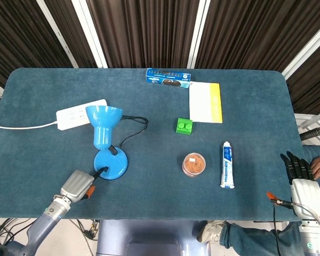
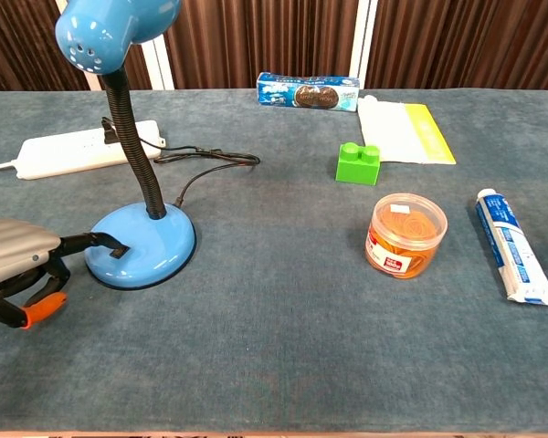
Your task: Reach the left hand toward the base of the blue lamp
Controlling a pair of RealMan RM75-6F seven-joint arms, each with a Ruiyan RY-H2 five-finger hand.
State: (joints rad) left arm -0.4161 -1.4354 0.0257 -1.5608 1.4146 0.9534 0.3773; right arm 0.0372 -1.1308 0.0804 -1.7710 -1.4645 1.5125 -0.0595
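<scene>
The blue lamp stands left of centre on the blue cloth, its round base (image 1: 111,163) (image 2: 142,245) carrying a black gooseneck up to the shade (image 1: 103,125) (image 2: 110,27). My left hand (image 1: 79,184) (image 2: 14,260) lies at the table's near-left edge, holding nothing. One black finger (image 2: 105,242) stretches out and reaches over the near-left rim of the base to its small black switch. The other fingers, among them an orange-tipped one, curl underneath. My right hand (image 1: 303,184) hangs off the table's right edge with straight fingers and is absent from the chest view.
A white power strip (image 1: 80,113) (image 2: 82,151) lies behind the lamp, with the black cord running to it. To the right are a green brick (image 1: 184,126), an orange jar (image 1: 194,164), a toothpaste tube (image 1: 227,164), a yellow-white pad (image 1: 206,102) and a blue cookie box (image 1: 168,78).
</scene>
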